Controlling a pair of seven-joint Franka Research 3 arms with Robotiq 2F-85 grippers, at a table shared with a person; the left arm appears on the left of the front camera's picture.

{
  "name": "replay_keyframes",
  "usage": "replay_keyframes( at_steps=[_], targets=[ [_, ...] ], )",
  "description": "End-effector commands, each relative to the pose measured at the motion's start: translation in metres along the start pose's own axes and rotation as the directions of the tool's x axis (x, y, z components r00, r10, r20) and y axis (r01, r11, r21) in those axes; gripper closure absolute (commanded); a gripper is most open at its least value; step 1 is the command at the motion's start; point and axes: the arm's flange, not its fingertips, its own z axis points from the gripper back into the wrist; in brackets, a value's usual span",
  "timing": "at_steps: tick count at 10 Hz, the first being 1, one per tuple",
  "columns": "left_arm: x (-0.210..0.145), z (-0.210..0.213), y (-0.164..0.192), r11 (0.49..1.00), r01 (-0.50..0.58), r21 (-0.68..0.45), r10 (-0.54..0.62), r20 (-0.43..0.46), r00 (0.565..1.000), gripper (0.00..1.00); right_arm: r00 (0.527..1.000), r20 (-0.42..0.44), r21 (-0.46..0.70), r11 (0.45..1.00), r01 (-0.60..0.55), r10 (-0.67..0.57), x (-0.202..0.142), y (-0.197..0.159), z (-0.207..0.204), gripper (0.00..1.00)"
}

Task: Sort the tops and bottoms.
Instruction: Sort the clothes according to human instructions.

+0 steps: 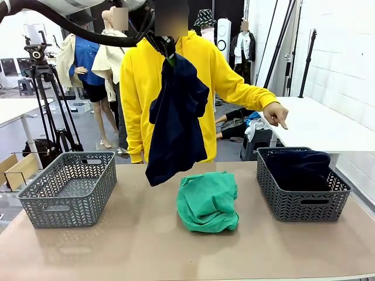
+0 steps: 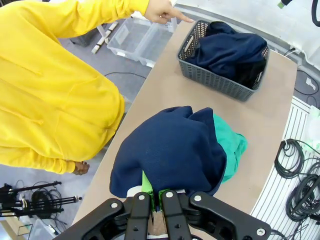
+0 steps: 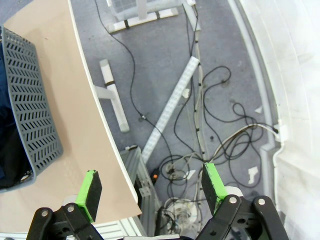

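**Mid-sort: navy piece lifted, basket drop pending**

Left pincer (image 2: pixel 155 194) was clamped shut on a dark navy blue cloth garment (image 1: pixel 176 123). It hung above the middle of the tan bench (image 1: pixel 135 246), over a crumpled bright green cloth garment (image 1: pixel 208 202) lying there.

Step looked like carry-to-basket. The person's hand (image 1: pixel 275 112) pointed towards the right grey lattice basket (image 1: pixel 302 206), so the likely next move was to swing right, lower over it and release.

That basket held another dark navy bundle (image 1: pixel 299 167). The left grey lattice basket (image 1: pixel 64 213) held nothing.

Right pincer (image 3: pixel 151 179) was wide open, gripping nothing, past the bench edge over floor cables.
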Motion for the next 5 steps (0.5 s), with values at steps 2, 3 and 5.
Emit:
replay_keyframes(
  at_steps=[2,3,5],
  targets=[
    [0.0034,0.0049,0.0013,1.0,0.005,0.017,-0.005,0.007,1.0,1.0,1.0,-0.001,0.0,1.0,-0.013,0.013,-0.0009,-0.0006,-0.0007,0.0],
    [0.0034,0.0049,0.0013,1.0,0.005,0.017,-0.005,0.007,1.0,1.0,1.0,-0.001,0.0,1.0,-0.013,0.013,-0.0009,-0.0006,-0.0007,0.0],
    [0.0034,0.0049,0.0013,1.0,0.005,0.017,-0.005,0.007,1.0,1.0,1.0,-0.001,0.0,1.0,-0.013,0.013,-0.0009,-0.0006,-0.0007,0.0]
  ],
)
